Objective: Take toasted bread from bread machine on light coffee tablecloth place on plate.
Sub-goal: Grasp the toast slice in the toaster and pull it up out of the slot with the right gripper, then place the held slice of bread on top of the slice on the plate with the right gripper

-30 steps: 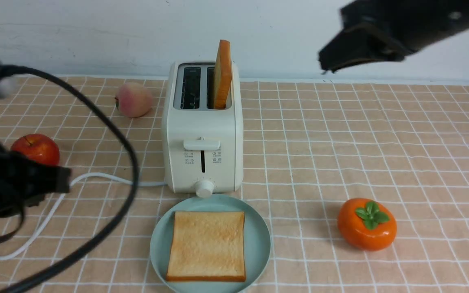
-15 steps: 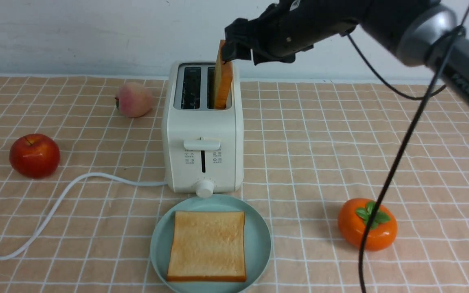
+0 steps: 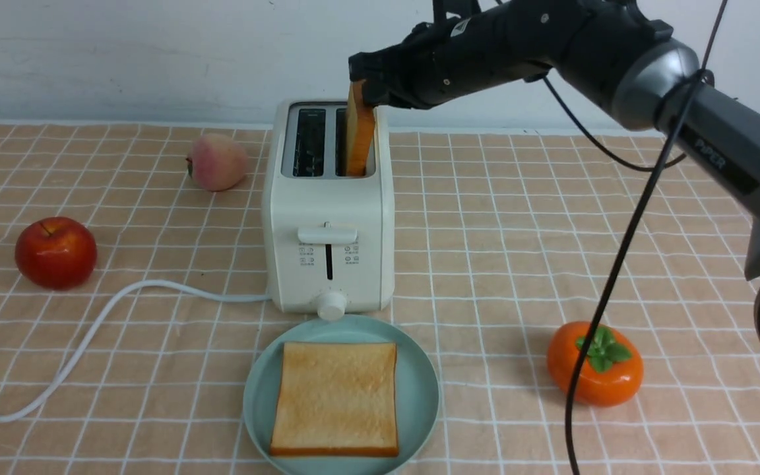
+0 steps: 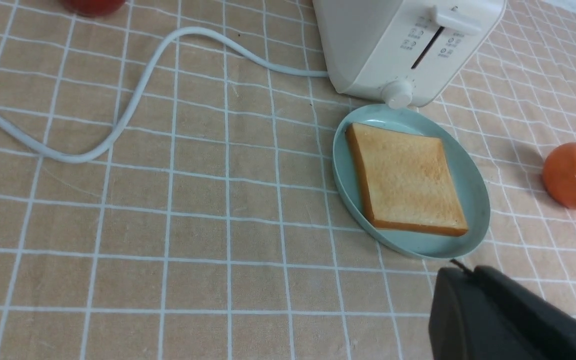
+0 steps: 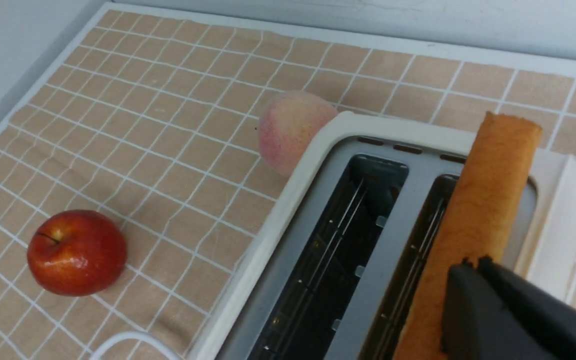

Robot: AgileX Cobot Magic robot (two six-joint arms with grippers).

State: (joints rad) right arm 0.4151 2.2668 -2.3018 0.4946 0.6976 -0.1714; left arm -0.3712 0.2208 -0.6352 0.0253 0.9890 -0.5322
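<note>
And the right pincer [image 5: 476,264], jaws together, is at the toast [image 3: 360,135] standing in the toaster's [image 3: 330,218] right-edge slot! Left pincer [image 4: 463,268] closed; another slice [image 3: 335,399] lies on the plate [image 3: 419,396].

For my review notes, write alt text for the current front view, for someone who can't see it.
The right gripper, shut, is at the upper edge of a toast slice standing in the right slot of a white toaster. In front, another slice lies on a teal plate. An apple and a peach sit left, a persimmon right.
</note>
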